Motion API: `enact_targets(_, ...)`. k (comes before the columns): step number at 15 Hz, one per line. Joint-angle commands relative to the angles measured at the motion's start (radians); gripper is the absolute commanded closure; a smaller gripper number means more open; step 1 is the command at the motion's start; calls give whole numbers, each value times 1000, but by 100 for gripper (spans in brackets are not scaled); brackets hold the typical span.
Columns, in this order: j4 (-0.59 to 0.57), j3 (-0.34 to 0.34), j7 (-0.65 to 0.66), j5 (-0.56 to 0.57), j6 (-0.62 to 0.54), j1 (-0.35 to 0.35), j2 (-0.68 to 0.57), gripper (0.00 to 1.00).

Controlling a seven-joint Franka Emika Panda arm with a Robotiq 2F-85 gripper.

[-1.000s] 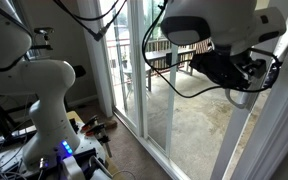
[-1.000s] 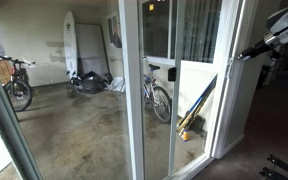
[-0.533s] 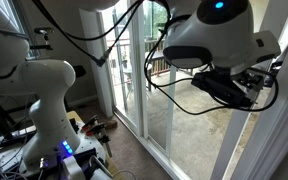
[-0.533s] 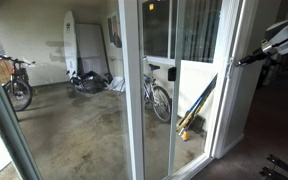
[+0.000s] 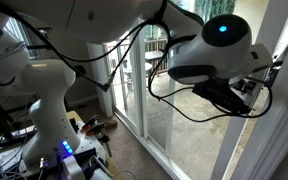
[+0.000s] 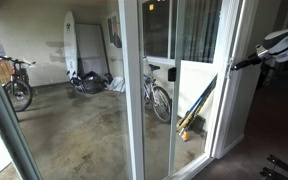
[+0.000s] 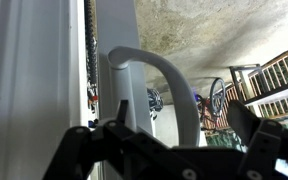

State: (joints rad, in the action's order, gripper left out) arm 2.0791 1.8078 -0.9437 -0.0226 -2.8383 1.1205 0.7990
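Hand [image 7: 172, 152] wide open, holding nothing, grey door handle [image 7: 121, 85] just ahead, in line with the gap between its fingers

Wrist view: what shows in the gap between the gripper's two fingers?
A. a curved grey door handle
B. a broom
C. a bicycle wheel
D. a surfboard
A: the door handle rises in the gap between the spread fingers of the gripper, while the bicycle stands outside behind the glass.

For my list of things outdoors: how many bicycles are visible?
2. One dark bicycle stands far left; one silver bicycle stands behind the white-framed glass sliding door. More may be hidden.
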Motion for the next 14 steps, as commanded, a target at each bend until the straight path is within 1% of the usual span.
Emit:
enact_targets(1,-13,-20,69,78,-24,19,58,0)
enact_targets(5,-36,-34,99,124,-18,33,105,0)
enact_targets(8,-48,-29,120,143,-17,50,124,0)
enact_targets(14,42,-17,143,201,-108,79,131,0)
